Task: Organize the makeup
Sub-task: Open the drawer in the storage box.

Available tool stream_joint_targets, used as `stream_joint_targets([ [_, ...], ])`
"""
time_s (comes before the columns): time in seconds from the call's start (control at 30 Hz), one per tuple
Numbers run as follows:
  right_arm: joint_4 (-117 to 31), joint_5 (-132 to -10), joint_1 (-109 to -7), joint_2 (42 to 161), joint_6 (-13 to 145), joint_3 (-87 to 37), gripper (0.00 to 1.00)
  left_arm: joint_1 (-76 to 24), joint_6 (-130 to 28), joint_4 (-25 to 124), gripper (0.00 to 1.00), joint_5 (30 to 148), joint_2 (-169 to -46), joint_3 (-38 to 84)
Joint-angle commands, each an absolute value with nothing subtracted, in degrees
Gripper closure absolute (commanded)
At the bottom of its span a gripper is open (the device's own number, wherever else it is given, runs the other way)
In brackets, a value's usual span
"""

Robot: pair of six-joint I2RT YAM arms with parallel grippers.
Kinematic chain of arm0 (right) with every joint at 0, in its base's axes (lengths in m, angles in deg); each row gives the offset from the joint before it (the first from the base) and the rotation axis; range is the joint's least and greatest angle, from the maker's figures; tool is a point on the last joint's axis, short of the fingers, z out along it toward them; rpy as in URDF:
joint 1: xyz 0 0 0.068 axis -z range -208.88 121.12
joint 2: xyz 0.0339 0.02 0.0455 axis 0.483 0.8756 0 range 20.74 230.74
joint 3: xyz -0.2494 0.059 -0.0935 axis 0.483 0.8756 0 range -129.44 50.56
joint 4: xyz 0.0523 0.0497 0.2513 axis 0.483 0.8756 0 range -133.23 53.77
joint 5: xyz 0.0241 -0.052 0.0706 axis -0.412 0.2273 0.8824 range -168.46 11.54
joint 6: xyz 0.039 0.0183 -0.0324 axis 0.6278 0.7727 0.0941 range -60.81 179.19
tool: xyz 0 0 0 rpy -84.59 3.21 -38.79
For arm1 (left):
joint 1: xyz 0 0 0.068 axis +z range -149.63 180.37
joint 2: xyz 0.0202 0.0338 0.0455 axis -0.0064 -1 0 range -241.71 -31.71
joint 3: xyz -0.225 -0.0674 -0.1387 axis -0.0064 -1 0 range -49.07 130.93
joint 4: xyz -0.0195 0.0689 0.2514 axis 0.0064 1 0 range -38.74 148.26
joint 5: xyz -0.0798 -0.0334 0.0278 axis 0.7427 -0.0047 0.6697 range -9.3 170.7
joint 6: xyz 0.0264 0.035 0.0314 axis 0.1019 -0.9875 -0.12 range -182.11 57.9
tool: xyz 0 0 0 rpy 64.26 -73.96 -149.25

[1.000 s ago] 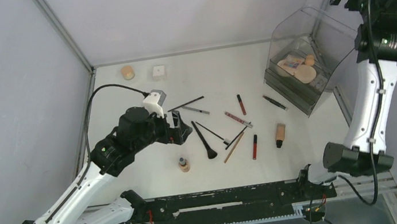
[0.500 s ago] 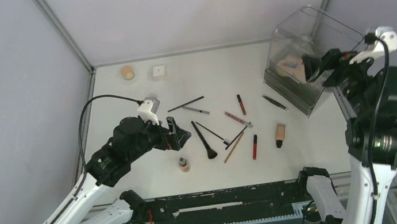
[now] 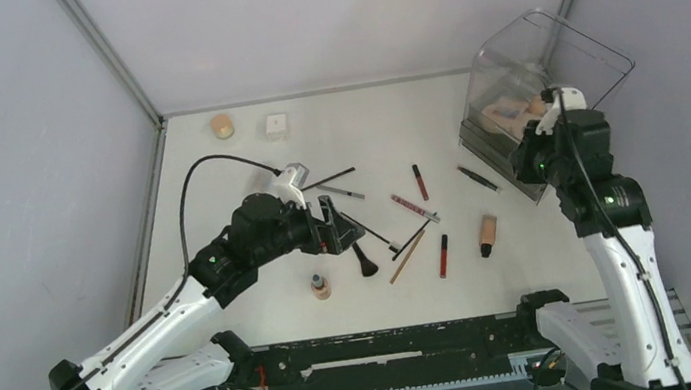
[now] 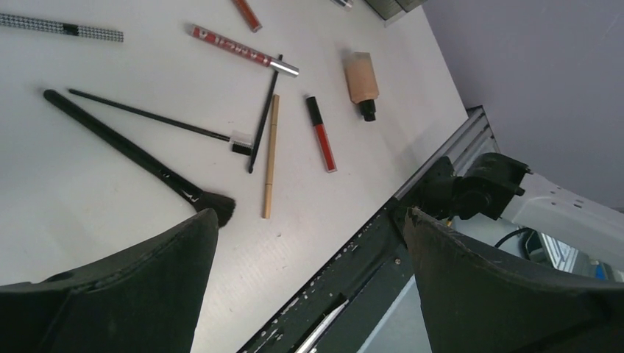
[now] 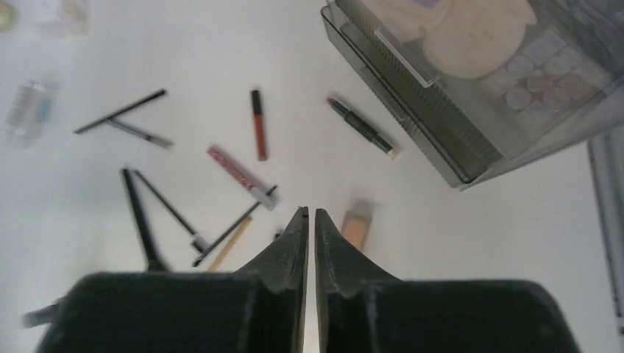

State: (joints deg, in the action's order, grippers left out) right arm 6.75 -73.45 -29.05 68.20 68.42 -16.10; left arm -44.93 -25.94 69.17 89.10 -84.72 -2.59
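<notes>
Right pincer (image 5: 310, 213) has dropped from high above organizer (image 3: 584, 43), now pressed together, empty. Left pincer (image 4: 309, 220) has advanced, spread wide, beside black brush (image 4: 132, 151). Remaining makeup loose mid-worktop (image 3: 383, 129); organizer at 2 o'clock.

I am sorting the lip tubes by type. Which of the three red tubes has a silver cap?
The middle tube, lying slantwise: patterned red with a silver cap. The far tube and the near tube are plain red with dark caps.
</notes>
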Motion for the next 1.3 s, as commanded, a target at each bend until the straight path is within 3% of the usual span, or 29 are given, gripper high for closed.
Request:
stream_joint_targets([
  [0.0, 3.2, -90.3, -38.1, 71.2, 65.1, -14.0, 0.80, -45.3, -24.3, 63.2, 0.00, 91.3, -84.9, -3.6],
  [0.07, 2.0, -93.6, -42.6, 74.0, 62.5, -13.1, 0.62, -45.4, -23.9, 61.3, 0.00, 92.5, -84.7, -4.5],
  [0.13, 1.8, -96.7, -45.1, 78.5, 60.6, -13.2, 0.51, -45.3, -22.8, 59.7, 0.00, 92.7, -84.8, -4.8],
  [0.47, -10.8, -109.7, -49.5, 95.6, 52.9, -10.1, 0.27, -45.4, -23.3, 60.6, 0.00, 93.5, -85.7, -4.3],
  [0.63, -16.8, -104.0, -46.2, 100.0, 49.8, -10.0, 0.25, -45.3, -23.3, 62.4, 0.00, 92.0, -82.6, -7.0],
  [1.27, -24.2, -105.1, -40.5, 109.3, 47.9, -9.4, 0.25, -45.2, -26.3, 65.7, 0.00, 89.2, -79.3, -9.0],
])
